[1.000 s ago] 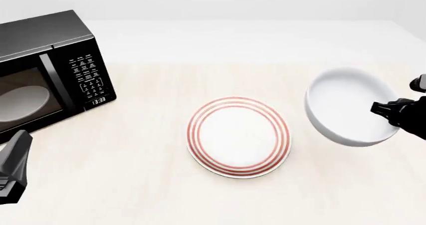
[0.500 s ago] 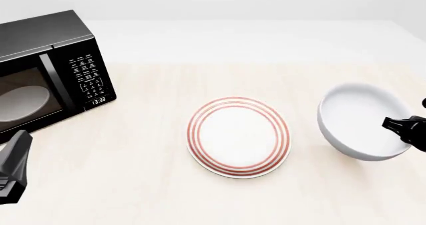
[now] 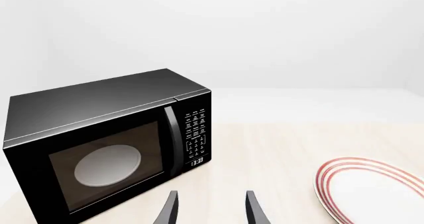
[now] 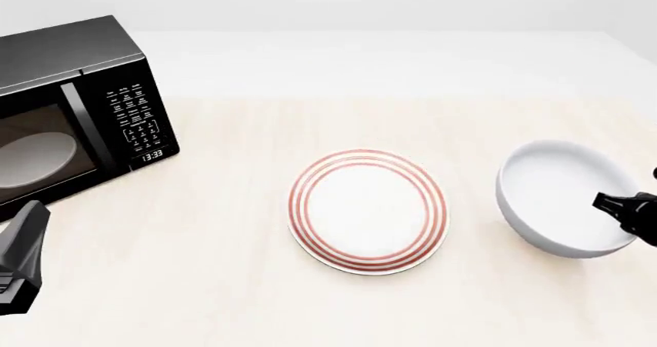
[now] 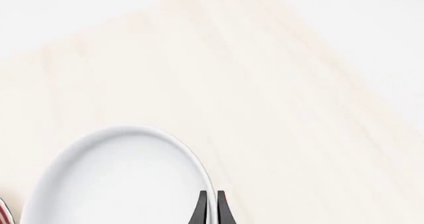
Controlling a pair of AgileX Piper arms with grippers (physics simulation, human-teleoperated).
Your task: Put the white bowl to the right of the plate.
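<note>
- The bowl point(image 4: 562, 198) looked stiff, glossy and likely slippery, probably light but breakable; the thin rim seemed the only sensible place to pinch it, since the wall is too wide and rounded for narrow fingers
- It sat toward the table's point(image 4: 308, 308) right edge, just beside the plate point(image 4: 368, 211) with a bare gap between them, and looked down on or very near the table
- The right claw point(image 5: 211, 206) was clenched on the bowl's rim at the side nearest the right edge: in the wrist view its two dark fingers point(image 5: 200, 209) stood almost together, one inside and one outside the white lip
- With so slim a grip on a slick rim, the bowl could tip or slide if jolted, so a gentle release seemed wise
- The left claw point(image 3: 210, 208) hung released near the front-left corner, its fingers well apart, holding and touching nothing, facing the microwave point(image 3: 106, 144)
- The plate lay flat near the table's middle, untouched
</note>
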